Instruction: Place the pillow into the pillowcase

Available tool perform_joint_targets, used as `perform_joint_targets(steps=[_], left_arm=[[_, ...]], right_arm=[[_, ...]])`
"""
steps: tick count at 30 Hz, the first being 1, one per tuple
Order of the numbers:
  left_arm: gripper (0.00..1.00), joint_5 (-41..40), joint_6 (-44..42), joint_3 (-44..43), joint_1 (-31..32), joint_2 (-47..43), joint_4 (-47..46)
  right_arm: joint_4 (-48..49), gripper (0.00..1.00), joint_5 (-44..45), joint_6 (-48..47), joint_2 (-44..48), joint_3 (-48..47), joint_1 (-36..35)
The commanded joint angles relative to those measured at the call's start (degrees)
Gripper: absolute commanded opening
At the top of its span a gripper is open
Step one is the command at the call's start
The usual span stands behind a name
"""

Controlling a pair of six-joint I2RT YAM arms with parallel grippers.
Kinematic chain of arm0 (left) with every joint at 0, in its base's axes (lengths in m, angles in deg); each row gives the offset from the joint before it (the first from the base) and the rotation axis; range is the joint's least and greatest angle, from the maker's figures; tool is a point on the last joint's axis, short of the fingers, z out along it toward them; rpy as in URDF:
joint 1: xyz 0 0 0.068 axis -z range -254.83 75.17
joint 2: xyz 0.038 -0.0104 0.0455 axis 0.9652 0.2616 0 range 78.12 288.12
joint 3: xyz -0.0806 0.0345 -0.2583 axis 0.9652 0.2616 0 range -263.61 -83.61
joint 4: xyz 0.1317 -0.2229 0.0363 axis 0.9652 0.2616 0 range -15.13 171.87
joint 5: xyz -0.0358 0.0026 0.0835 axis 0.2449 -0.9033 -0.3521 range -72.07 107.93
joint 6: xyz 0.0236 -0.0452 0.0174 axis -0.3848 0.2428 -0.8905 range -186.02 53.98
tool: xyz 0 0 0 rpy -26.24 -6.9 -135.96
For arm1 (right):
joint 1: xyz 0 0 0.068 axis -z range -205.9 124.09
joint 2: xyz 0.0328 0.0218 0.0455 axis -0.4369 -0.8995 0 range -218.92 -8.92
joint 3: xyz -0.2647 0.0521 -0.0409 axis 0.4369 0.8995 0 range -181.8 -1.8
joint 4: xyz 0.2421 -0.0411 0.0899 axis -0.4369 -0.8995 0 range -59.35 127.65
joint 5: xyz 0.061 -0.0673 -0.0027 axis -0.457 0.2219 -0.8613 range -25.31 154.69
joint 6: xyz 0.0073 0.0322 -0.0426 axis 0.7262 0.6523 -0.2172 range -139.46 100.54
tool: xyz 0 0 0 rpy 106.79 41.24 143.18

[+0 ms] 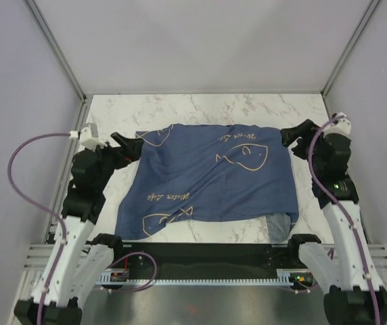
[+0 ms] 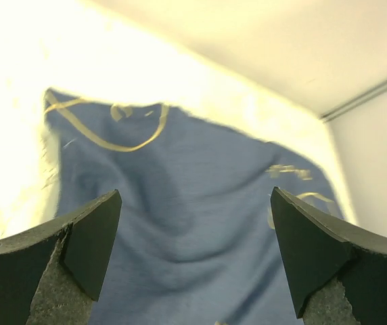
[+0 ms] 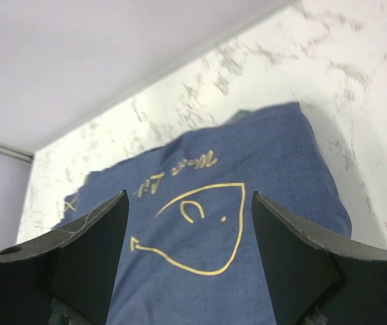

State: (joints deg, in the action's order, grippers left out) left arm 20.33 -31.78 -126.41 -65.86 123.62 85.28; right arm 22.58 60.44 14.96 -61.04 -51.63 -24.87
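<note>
Left gripper (image 1: 128,147) spread wide, holding nothing; pillowcase (image 1: 214,179) lies just ahead of its fingertips. Right gripper (image 1: 289,139) also spread and empty, with the pillowcase's corner just ahead.

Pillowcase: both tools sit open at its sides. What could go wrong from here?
No pillow shows, so the left tool or right tool may pinch both layers of the pillowcase and seal it. The paler corner sits at the near edge of the table; a pull could drag it off.
</note>
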Motion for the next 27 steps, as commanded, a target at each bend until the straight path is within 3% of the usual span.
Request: perform_joint_targets(steps=[1, 3, 7, 14, 27], left_arm=[[1.0, 4.1, 2.2, 6.1, 0.0, -12.3, 3.4], [1.0, 4.0, 1.0, 6.3, -0.1, -16.7, 6.5], [1.0, 1.6, -1.7, 6.5, 0.0, -27.0, 13.7], [1.0, 0.9, -2.2, 7.8, 0.0, -37.3, 16.0], [1.0, -0.9, -2.2, 6.9, 0.0, -39.0, 17.6]], right_arm=[[2.8, 0.81, 1.3, -2.8, 12.4, 5.5, 0.1], [2.3, 0.81, 2.0, -3.0, 19.5, 7.7, 0.1], [-0.1, 0.81, 2.2, -3.2, 23.7, 11.1, 0.0], [-3.0, 0.82, 3.1, -3.5, 32.4, 13.6, 0.1], [-6.5, 0.83, 3.9, -3.3, 33.4, 12.3, 0.1]])
